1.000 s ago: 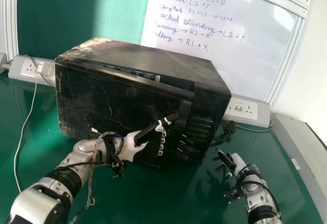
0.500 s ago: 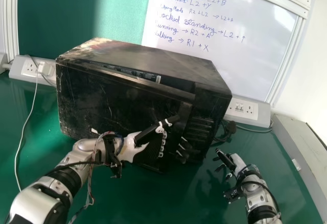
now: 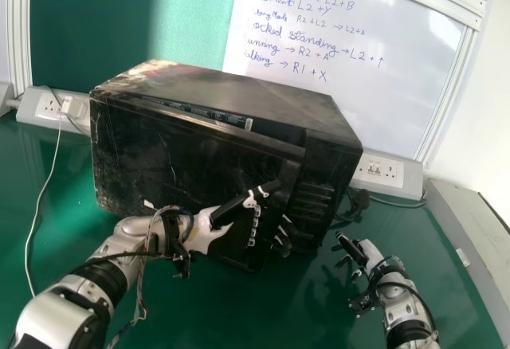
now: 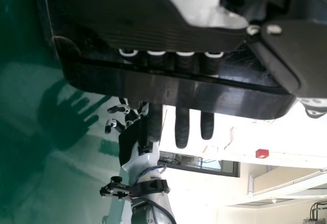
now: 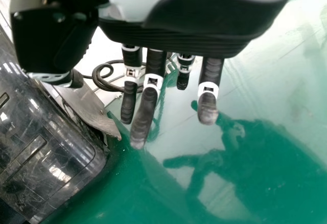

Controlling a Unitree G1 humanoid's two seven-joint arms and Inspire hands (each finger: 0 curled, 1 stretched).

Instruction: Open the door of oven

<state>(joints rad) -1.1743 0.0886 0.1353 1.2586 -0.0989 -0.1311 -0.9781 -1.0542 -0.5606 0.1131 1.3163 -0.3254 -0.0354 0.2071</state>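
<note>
The black oven (image 3: 263, 94) stands on the table, its door (image 3: 175, 158) slightly ajar. My left hand (image 3: 211, 231) is at the door's free right edge, thumb stretched across the front. In the left wrist view, the left hand (image 4: 148, 19) has straight fingers passing behind the door's rim (image 4: 173, 90), their tips showing beyond it. My right hand (image 3: 362, 253) is over the table, apart from the oven's right side. In the right wrist view, the right hand (image 5: 189, 27) has loosely extended, empty fingers beside the oven (image 5: 51, 157).
Behind the oven are a whiteboard (image 3: 358, 86) and socket strips at left (image 3: 36, 106) and right (image 3: 390, 175). A white cable (image 3: 45, 205) runs down the green table's (image 3: 271, 309) left side. A grey ledge (image 3: 470, 245) borders the right.
The door's lower right part has swung slightly outward, toward the robot, with my left fingers at its edge. My right hand has stayed about where it was.
</note>
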